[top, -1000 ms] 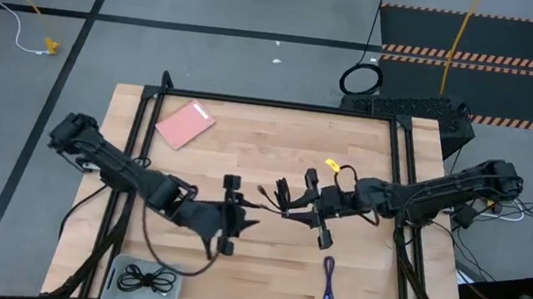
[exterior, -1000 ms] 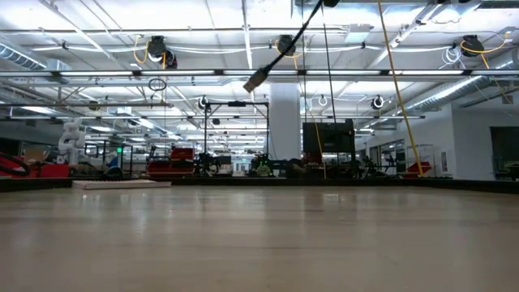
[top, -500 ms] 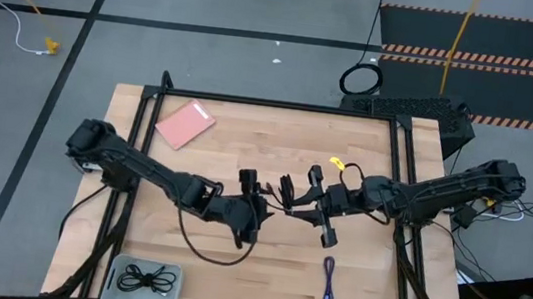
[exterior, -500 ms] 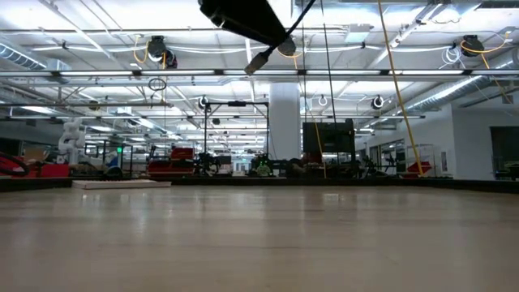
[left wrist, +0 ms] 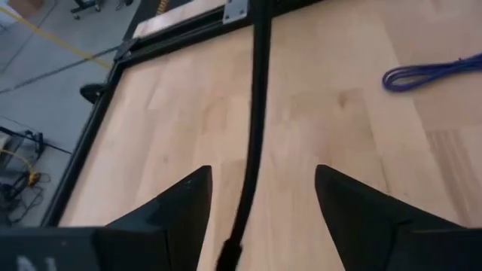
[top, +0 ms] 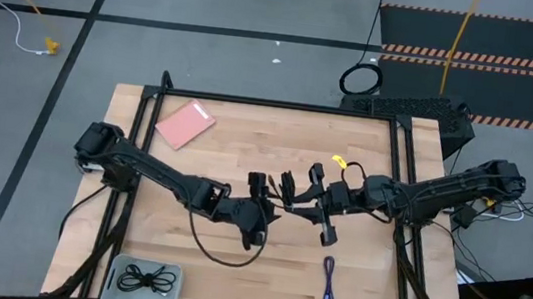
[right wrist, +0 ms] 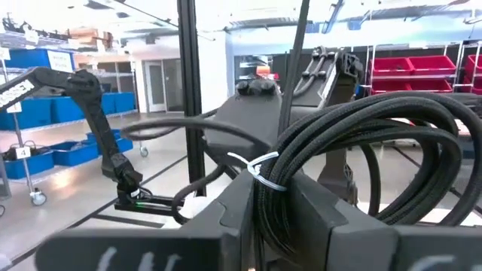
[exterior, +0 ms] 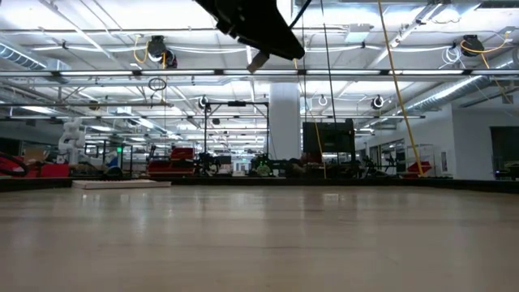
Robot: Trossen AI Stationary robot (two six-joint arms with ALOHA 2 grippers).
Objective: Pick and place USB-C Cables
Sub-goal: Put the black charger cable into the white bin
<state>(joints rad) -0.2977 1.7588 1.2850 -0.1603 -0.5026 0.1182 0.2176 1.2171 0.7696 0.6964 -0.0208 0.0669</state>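
On wooden table (top: 248,132): pink card (top: 185,124); purple cable (top: 329,282); right tool (top: 291,195) grips black cable (right wrist: 354,143); left tool (left wrist: 260,211) open.

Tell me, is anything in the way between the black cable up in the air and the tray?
Nothing visible. The black cable hangs in the right hand; bare table leads to the tray, though the left hand hovers close beside it.

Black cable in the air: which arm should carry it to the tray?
Probably left: the left gripper is open around the black cable, and the tray sits on its side. The right gripper holds the cable now.
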